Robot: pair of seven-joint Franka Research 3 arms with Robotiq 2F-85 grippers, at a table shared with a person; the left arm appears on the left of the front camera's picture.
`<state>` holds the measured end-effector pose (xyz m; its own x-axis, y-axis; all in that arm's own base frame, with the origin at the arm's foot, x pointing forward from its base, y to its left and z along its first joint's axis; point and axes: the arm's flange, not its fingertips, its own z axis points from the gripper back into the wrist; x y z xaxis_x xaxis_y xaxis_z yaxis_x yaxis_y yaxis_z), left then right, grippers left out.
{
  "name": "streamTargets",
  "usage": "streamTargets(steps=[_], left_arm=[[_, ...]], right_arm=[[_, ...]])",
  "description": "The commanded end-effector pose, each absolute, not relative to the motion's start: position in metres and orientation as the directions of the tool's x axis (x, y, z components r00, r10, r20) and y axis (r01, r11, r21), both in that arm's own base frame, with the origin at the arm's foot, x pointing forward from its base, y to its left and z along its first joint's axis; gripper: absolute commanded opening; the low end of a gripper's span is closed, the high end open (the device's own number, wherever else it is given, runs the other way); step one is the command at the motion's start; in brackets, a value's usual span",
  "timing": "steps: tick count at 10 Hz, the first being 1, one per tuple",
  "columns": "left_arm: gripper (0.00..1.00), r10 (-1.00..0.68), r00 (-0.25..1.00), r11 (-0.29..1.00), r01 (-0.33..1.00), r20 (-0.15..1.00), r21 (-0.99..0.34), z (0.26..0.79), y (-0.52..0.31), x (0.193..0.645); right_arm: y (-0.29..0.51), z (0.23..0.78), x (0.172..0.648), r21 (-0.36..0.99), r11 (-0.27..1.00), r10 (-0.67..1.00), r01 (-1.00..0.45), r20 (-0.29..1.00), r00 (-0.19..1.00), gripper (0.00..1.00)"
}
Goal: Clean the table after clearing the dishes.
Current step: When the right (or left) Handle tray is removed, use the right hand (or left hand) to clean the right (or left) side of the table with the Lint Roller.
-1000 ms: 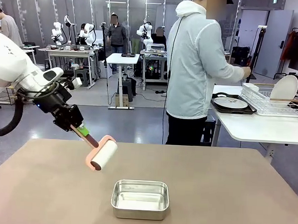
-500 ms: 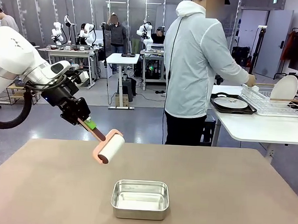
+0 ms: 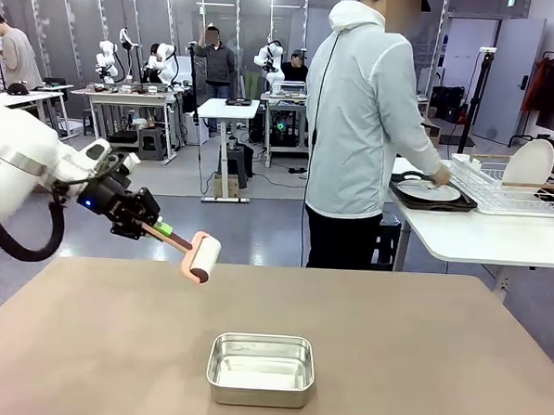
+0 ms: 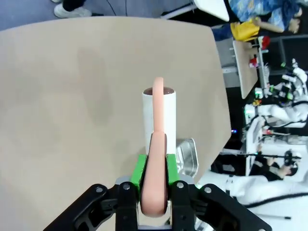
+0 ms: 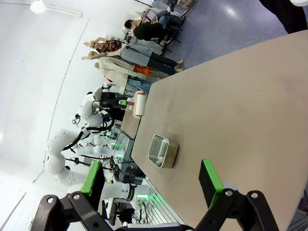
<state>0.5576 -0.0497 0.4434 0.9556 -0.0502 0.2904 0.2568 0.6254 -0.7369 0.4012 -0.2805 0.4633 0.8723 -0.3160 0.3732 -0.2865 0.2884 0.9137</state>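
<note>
My left gripper (image 3: 151, 227) is shut on the pink handle of a lint roller (image 3: 202, 257), which hangs just above the far left part of the brown-beige table (image 3: 408, 363). In the left wrist view, the green pads (image 4: 139, 174) of my left gripper (image 4: 154, 180) clamp the handle, and the white roller (image 4: 159, 111) points out over the table (image 4: 72, 96). My right gripper (image 5: 151, 185) stands open and holds nothing above the table (image 5: 231, 106). Of the dishes, a white plate (image 3: 428, 190) lies on a dark tray on the white side table. Another plate (image 3: 527, 165) stands in a rack.
A small steel pan (image 3: 260, 367) sits mid-table near the front edge, also seen as the pan (image 5: 162, 150) from the right wrist. A person (image 3: 360, 128) stands beyond the far edge, turned to the side table, one hand at the tray's plate.
My left arm has swung the roller toward the table's far edge, and the handle now lies flatter. The person's hand has moved from the rack to the plate on the tray.
</note>
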Motion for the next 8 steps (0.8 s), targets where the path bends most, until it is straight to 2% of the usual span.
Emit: streamTargets(steps=[1, 3, 8], left_arm=[[0.22, -0.025, 0.963, 0.593, 0.231, 0.268, -0.772, 0.424, -0.053, 0.59], [0.22, 0.002, 0.976, 0.58, 0.175, 0.216, -0.796, 0.386, -0.044, 0.602], [0.22, 0.053, 0.985, 0.518, 0.115, 0.166, -0.847, 0.296, -0.023, 0.607]], right_arm=[[-0.278, 0.465, 0.398, 0.91, 0.285, -0.312, -0.302, 0.386, 0.868, 1.0], [-0.278, 0.465, 0.398, 0.91, 0.285, -0.312, -0.302, 0.386, 0.868, 1.0], [-0.278, 0.465, 0.398, 0.91, 0.285, -0.312, -0.302, 0.386, 0.868, 1.0]])
